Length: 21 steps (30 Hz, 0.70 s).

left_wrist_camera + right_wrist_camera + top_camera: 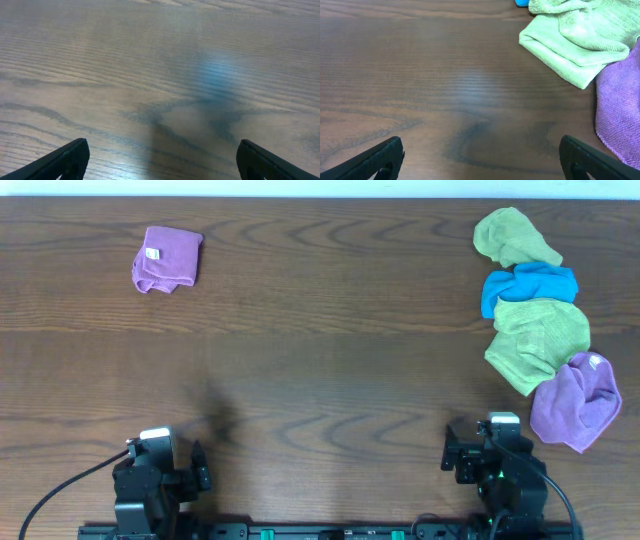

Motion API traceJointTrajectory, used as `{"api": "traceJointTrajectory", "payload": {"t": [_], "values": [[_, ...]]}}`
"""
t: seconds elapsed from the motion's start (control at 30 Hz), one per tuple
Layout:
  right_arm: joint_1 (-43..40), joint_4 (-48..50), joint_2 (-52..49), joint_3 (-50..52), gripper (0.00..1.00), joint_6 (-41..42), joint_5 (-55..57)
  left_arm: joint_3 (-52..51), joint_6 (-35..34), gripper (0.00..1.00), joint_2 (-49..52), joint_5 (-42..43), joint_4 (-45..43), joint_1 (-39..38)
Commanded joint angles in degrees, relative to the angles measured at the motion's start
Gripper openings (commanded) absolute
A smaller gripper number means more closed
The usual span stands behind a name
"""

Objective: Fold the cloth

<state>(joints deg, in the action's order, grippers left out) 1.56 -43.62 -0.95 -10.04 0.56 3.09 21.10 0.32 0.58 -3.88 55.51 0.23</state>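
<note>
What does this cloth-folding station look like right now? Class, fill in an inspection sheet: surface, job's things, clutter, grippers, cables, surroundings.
Surface: dark wooden table, bare across the middle.
Job's things: small purple cloth far left, looks folded; on the right, a touching row of upper green cloth, blue cloth, lower green cloth and large purple cloth, heaped loosely.
Clutter: nothing seen.
Grippers: left gripper and right gripper both open, empty, over bare wood.
Cables: black cable trailing at near left; second cable at near right.
Surroundings: pale strip beyond the far edge; nothing else seen.
</note>
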Motion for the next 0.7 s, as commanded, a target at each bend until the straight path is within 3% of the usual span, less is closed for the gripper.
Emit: {"api": "traceJointTrajectory", "payload": {"t": [0.0,0.13,0.3,0.4,0.67], "values": [[-0.4,0.1,0.6,0.5,0.99,-0.9,0.5,-0.4,1.0,0.95,-0.4,-1.0,0.4,-0.3],[-0.4,0.5,0.6,0.5,0.99,-3.7,4.9,-0.4,1.0,0.95,-0.4,-1.0,0.4,-0.3],[-0.4,8.6,-4.9,-1.5,0.99,-3.8,5.9,-0.4,1.0,0.95,-0.4,-1.0,0.4,-0.3],[-0.4,15.1,-16.7,-7.3,0.99,-3.8,5.9,-0.4,1.0,0.95,-0.4,-1.0,0.4,-0.3],[-0.4,13.9,-49.5,-36.5,0.99,-3.8,5.9,-0.4,1.0,0.95,-0.4,-1.0,0.4,-0.3]]}}
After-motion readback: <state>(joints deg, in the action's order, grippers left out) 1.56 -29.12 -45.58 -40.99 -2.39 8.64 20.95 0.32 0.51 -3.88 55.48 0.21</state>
